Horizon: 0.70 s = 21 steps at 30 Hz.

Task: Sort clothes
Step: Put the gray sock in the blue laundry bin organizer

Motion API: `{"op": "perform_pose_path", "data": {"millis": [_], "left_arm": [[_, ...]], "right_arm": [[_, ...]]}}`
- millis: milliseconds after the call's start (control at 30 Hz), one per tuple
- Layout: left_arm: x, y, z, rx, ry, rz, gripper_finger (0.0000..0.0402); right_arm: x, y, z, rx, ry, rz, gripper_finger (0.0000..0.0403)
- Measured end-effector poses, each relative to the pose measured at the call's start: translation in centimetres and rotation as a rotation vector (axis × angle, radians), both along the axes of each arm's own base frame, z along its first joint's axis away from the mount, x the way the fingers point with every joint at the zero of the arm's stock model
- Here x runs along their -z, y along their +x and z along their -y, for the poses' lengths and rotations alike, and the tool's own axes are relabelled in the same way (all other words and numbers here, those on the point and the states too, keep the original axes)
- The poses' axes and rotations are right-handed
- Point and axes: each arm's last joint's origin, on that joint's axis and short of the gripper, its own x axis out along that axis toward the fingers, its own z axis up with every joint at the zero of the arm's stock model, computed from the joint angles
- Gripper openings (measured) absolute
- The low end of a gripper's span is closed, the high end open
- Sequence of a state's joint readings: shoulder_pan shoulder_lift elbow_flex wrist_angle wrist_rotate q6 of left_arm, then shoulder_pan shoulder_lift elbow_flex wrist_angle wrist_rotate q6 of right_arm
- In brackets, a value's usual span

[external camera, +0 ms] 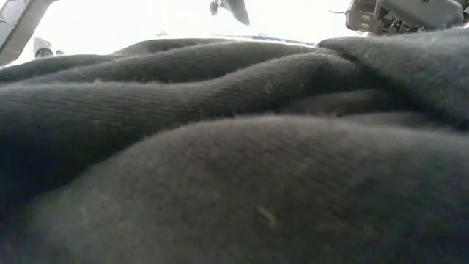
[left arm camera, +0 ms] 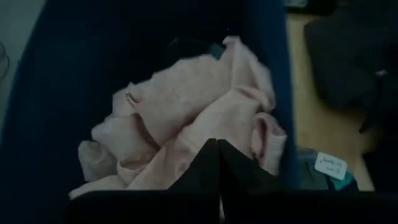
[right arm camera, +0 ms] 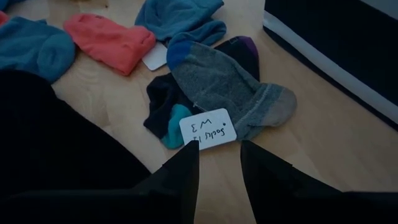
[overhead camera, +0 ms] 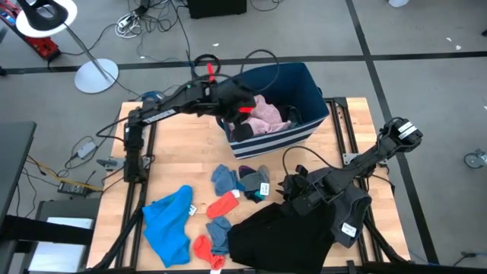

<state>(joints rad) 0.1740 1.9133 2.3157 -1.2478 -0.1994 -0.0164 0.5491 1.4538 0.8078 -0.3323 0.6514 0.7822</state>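
Open right gripper [right arm camera: 217, 152], seemingly empty

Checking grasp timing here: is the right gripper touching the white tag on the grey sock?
Cannot tell. In the right wrist view the right gripper is open, a fingertip overlapping the white tag's edge in the image, with the height gap not shown.

1. A grey floor [overhead camera: 426, 30] with dark seams surrounds the wooden table [overhead camera: 179, 156].
2. A white floor lamp with a ring-shaped head [overhead camera: 47, 17] stands on a round base [overhead camera: 97, 76] beyond the table's far left corner.
3. Loose cables [overhead camera: 144, 19] trail over the floor behind the table.
4. A caster wheel [overhead camera: 477, 159] shows at the right edge.
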Motion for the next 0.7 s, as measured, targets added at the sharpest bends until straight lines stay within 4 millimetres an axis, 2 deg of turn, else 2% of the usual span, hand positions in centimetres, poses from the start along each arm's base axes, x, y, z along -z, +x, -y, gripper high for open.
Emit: {"op": "perform_pose_path", "data": {"millis": [200,367,567,700], "left_arm": [[-2.8,-2.9,2.7,0.064,0.022,0.065,0.0],[-3.1,-5.1,5.1,0.102,0.02,0.07,0.0],[-0.9,-8.4,7.0,0.106,0.035,0.15,0.0],[2.5,-11.3,7.6,0.108,-0.002,0.225,0.0]], "right_arm": [[0.0,0.0,0.0,0.0,0.001,0.001,0.0118],[0.0,0.0,0.0,0.0,0.002,0.003,0.0118],[0.0,0.1,0.0,0.0,0.006,0.009,0.0118],[-0.1,0.1,-0.1,0.0,0.011,0.018,0.0118]]}}
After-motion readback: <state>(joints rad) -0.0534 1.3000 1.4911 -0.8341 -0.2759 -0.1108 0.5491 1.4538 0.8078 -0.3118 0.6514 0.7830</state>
